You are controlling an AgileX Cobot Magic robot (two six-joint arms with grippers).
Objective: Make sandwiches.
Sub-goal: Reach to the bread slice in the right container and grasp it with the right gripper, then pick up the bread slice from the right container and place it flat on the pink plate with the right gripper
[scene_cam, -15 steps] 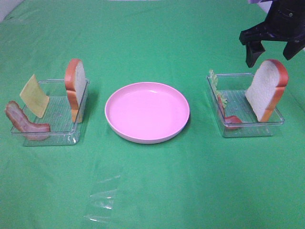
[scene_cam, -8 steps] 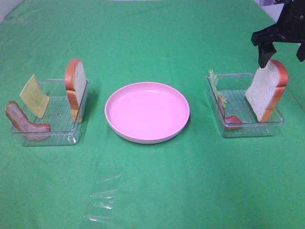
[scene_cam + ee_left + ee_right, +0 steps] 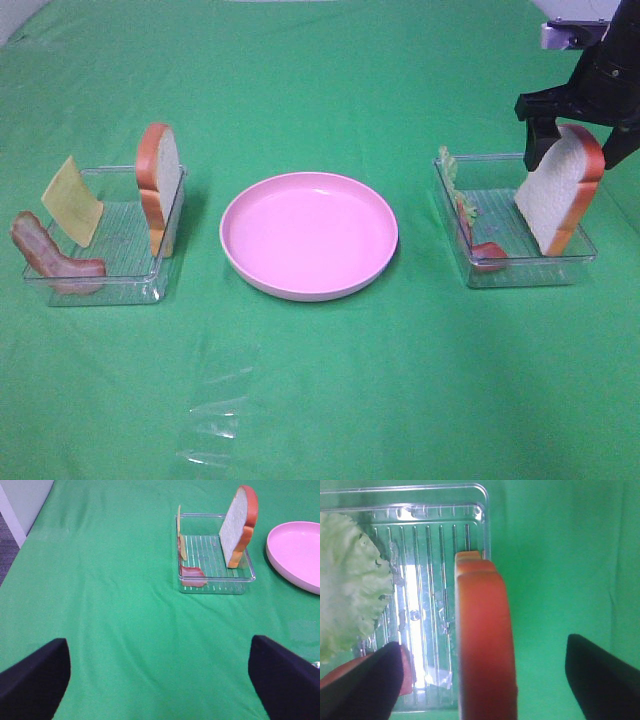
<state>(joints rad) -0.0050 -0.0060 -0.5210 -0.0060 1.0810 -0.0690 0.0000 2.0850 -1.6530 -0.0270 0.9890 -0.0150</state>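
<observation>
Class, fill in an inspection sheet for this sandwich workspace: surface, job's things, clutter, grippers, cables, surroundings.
Surface: green cloth, wrinkled.
Job's things: left tray holds cheese, bacon strip, upright bread slice; right tray holds lettuce, second bacon strip, leaning bread slice; pink plate between them, empty.
Clutter: clear film scrap on the cloth, nearer the camera than the plate.
Grippers: left gripper open above bare cloth; right gripper open, jaws either side of the leaning slice's top.
Cables: nothing seen.
Surroundings: pale panel past the cloth's edge.
</observation>
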